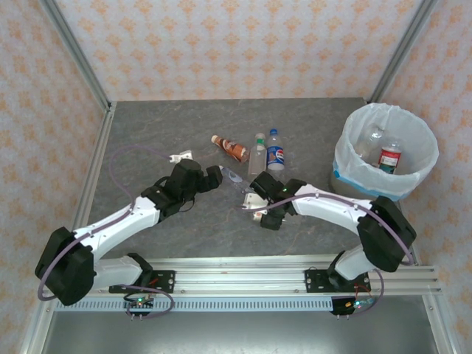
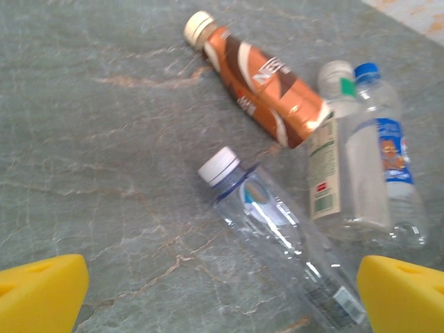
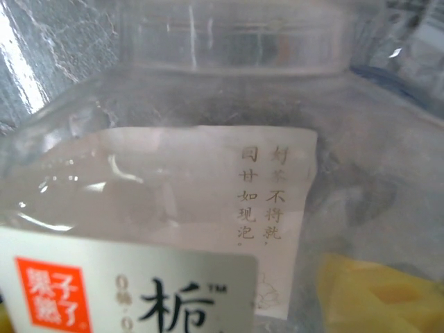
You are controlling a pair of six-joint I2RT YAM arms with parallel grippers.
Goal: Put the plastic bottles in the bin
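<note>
One clear plastic bottle with a white printed label (image 3: pixel 173 208) is clamped in the right gripper (image 1: pixel 256 199) mid-table. The left gripper (image 1: pixel 219 175), jaws fully apart, hovers over a clear white-capped bottle (image 2: pixel 277 222). Beyond it lie three more bottles (image 1: pixel 259 153). At the right edge, two bottles (image 1: pixel 389 156) rest in the bag-lined light-blue bin (image 1: pixel 344 158); five remain.

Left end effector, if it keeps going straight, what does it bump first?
The left end effector would probably meet the clear plastic bottle with the white cap lying straight ahead, though depth is unclear.
</note>
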